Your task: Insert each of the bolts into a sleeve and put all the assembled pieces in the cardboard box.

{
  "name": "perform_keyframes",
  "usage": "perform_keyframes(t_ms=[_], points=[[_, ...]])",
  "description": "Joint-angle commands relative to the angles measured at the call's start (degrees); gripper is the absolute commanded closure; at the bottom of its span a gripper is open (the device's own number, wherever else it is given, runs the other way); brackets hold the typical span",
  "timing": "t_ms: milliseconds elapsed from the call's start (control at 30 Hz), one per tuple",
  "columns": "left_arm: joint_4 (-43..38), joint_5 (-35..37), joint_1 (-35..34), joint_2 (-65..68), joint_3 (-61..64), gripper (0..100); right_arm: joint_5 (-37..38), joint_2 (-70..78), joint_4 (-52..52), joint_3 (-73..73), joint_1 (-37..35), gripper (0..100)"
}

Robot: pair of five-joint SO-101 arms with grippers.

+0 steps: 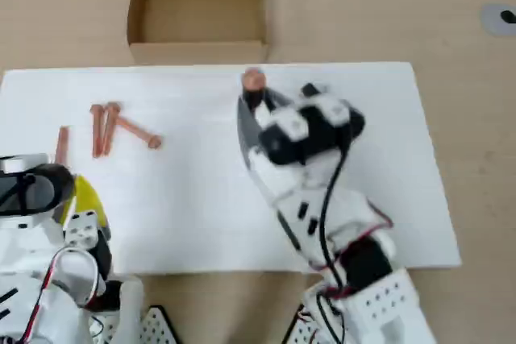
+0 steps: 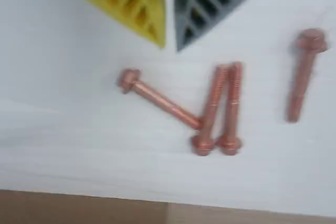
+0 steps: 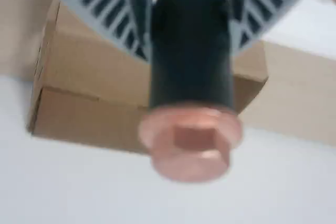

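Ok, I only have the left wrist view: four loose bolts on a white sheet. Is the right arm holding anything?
Observer: Yes. The right gripper is shut on a black sleeve with a bolt through it.
Operator: How near is the box?
Observer: The cardboard box stands just past the white sheet; the held piece hangs over the sheet's far edge, by the box's front right corner.
Operator: And my arm?
Observer: The left arm is at the sheet's near left corner, with the loose bolts between it and the box.

4 copper bolts (image 1: 102,130) lying loose, black sleeve (image 3: 190,45) w/ 5th bolt (image 3: 190,142) inside, near open cardboard box (image 1: 197,52)
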Motion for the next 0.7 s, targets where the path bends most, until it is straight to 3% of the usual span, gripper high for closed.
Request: perform_keyframes(t_ms=[0, 267, 667], points=[[-1.0, -0.5, -4.2, 1.1, 2.0, 99, -3.8, 15.0, -0.4, -18.9, 3.7, 98.9], [-1.7, -0.6, -13.0, 1.1, 11.9, 99, -5.7, 43.6, -0.4, -42.3, 4.9, 98.9], [-1.7, -0.5, -14.9, 1.1, 13.3, 99, -5.8, 79.2, -4.1, -72.4, 6.6, 98.9]])
